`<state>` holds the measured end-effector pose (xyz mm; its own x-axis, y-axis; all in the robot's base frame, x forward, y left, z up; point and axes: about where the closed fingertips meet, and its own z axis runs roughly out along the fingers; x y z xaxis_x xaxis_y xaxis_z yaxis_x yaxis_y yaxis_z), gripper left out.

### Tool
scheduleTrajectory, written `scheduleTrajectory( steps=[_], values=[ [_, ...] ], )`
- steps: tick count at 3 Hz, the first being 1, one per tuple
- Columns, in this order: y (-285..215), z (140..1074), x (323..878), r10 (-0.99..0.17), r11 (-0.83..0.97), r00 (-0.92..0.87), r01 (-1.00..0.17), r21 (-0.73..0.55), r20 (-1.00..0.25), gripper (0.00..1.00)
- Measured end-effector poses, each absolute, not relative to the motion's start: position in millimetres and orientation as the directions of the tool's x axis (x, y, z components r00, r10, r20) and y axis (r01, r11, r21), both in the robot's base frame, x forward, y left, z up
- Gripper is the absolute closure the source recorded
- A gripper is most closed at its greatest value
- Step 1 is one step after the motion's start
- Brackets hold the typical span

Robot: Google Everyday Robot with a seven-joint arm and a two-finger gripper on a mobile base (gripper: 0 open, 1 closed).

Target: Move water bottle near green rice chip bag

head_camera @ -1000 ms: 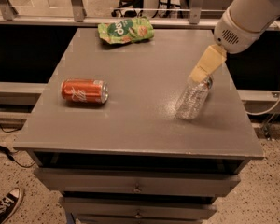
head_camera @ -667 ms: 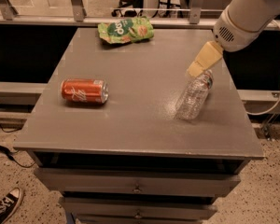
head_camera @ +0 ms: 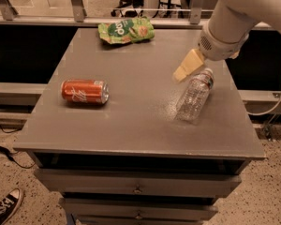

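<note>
The water bottle [head_camera: 194,95] lies on its side at the right of the table [head_camera: 136,125], cap pointing toward the back edge, well apart from the green rice chip bag [head_camera: 125,31], which sits at the back (an orange soda can [head_camera: 84,91] lies off to the left, out of the way). The gripper [head_camera: 185,68] hangs just beside the bottle's cap end, on its left, not holding it; it is open. By my reckoning nothing is done yet: the grasp, the carry and the set-down near the bag all remain.
</note>
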<state>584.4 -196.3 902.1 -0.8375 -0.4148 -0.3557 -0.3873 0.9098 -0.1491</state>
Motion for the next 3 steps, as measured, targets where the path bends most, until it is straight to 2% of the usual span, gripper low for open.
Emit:
scheduleTrajectory(
  steps=[3],
  values=[
    [-161.6, 840.8, 584.8, -0.261, 0.965, -0.929, -0.249, -0.082, -0.261, 0.0]
  ],
)
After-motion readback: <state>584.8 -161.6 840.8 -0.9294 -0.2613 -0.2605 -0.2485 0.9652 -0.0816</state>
